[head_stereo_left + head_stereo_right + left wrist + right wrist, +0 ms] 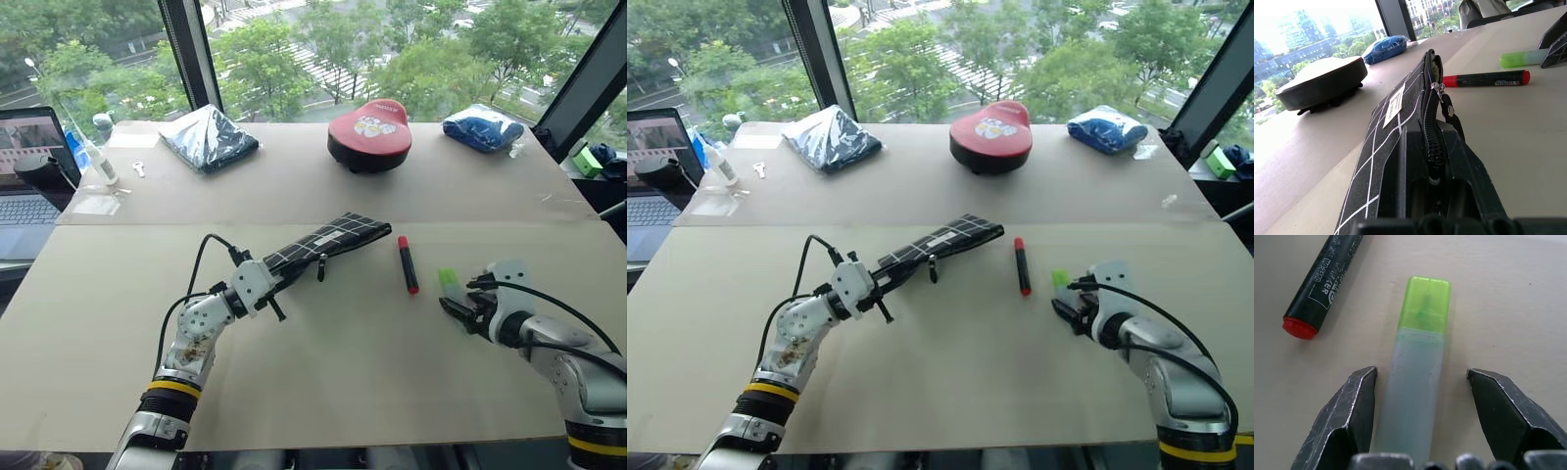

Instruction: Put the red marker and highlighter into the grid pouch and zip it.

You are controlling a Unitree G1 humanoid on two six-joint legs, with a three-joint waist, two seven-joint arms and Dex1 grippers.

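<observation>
Tan table (323,382): highlighter (1418,377) between spread right fingers (1347,416).

The highlighter (1417,382)'s rear end is hidden between the jaws.

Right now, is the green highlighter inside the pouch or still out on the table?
Out. The highlighter lies flat on the table, apart from the grid pouch.

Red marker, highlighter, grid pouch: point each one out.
red marker (408,265), left eye view, mid barrel
highlighter (1415,377), right wrist view, pale body
grid pouch (328,241), left eye view, fabric side
</observation>
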